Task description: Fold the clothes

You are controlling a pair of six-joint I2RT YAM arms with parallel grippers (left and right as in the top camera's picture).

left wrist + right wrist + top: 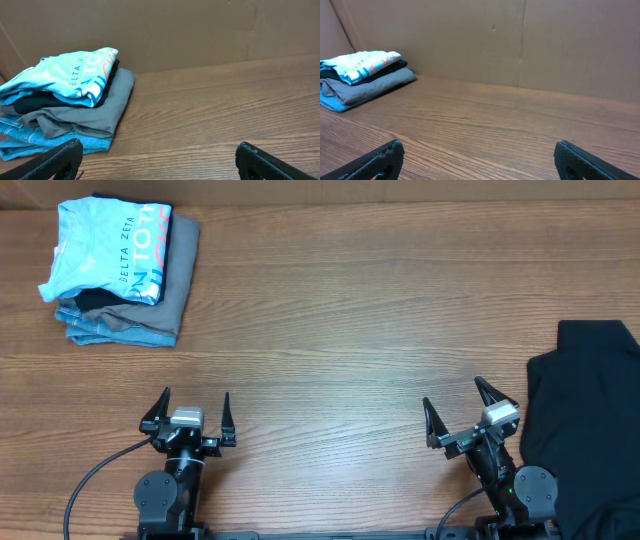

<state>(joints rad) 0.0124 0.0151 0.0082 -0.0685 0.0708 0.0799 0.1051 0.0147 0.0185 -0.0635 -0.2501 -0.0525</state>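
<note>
- Far left, back of wooden table [350,310]: folded stack [125,275] of clothes. Sky-blue T-shirt [100,250] on top w/ white, dark-blue & orange-red lettering; under it a black layer [35,102], then a gray garment [95,115], then a blue denim-looking piece [30,145] at the bottom.
- Left gripper [195,396]: near front edge, fingers spread wide, nothing btwn them, well apart from the stack.
- Right gripper [453,392]: also spread, empty, near front edge.
- Far right: black garment [585,410] lies loose & rumpled (partly cut off by the frame edge), just beside the right arm.
</note>
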